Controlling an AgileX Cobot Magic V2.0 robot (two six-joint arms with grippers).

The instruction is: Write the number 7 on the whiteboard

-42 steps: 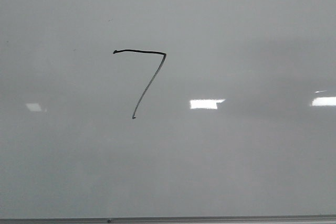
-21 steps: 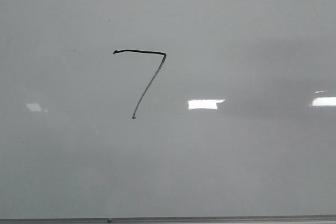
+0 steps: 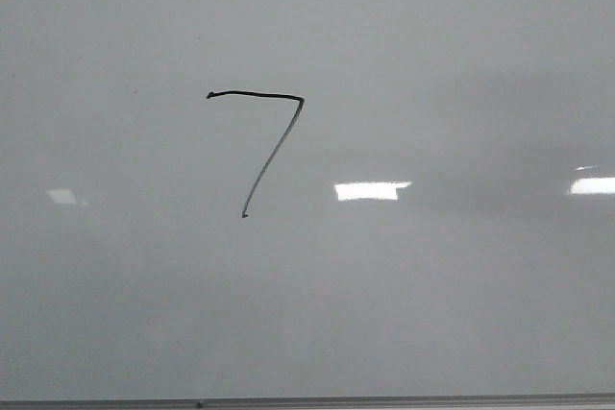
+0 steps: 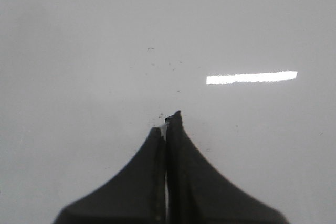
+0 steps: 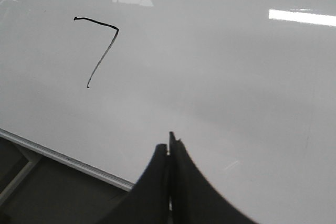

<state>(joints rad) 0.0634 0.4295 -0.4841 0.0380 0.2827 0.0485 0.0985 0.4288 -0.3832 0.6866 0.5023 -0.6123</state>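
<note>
The number 7 (image 3: 269, 141) is a thin black marker line on the whiteboard (image 3: 432, 285), left of the middle in the front view. It also shows in the right wrist view (image 5: 102, 45), far from my right gripper (image 5: 169, 142). The right gripper's jaws are pressed together with nothing between them, above the whiteboard (image 5: 236, 77) near its frame edge. My left gripper (image 4: 167, 121) is shut on a marker over bare whiteboard (image 4: 79, 51). Neither gripper shows in the front view. The marker's black tip is in view.
The board's thin grey metal frame edge (image 3: 307, 400) runs along the near side in the front view and shows in the right wrist view (image 5: 63, 157), with a dark surface (image 5: 47, 192) beyond it. Bright light reflections (image 3: 370, 190) lie on the board.
The 7 and the board have not changed. Only the bright reflection right of the 7 has widened slightly to the left.
</note>
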